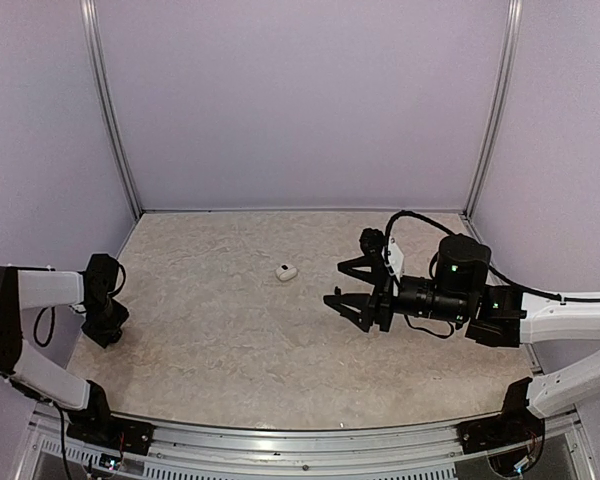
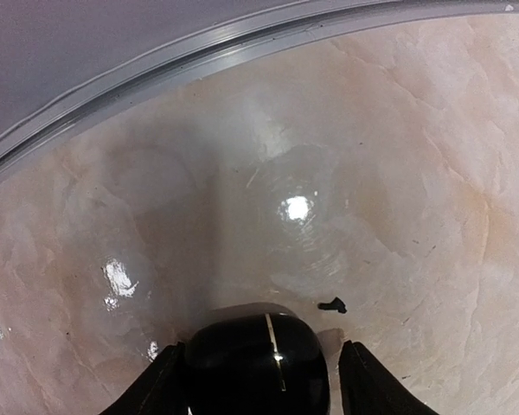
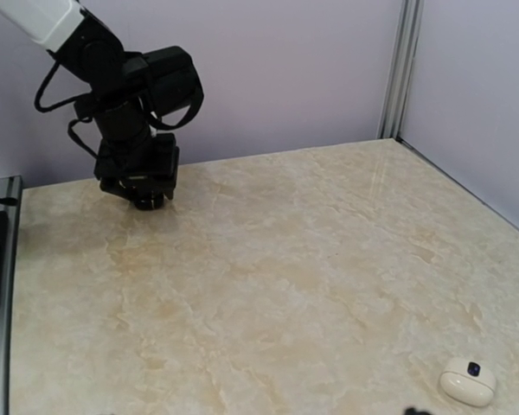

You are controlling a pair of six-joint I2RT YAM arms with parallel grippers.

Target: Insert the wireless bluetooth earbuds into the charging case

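Only one white earbud (image 1: 286, 272) case shows, lying alone near the middle of the table (image 1: 210, 370), well apart from the glossy black case (image 2: 255, 376) by the left edge. The left gripper (image 2: 261, 348) straddles that case, and it is so rounded and slick that it could squirt or twist away if the fingers pinch off-centre. Whether those fingers press it I cannot tell; the right gripper (image 1: 342, 283) hangs spread and empty, and the earbuds and the case's lid are beyond making out.
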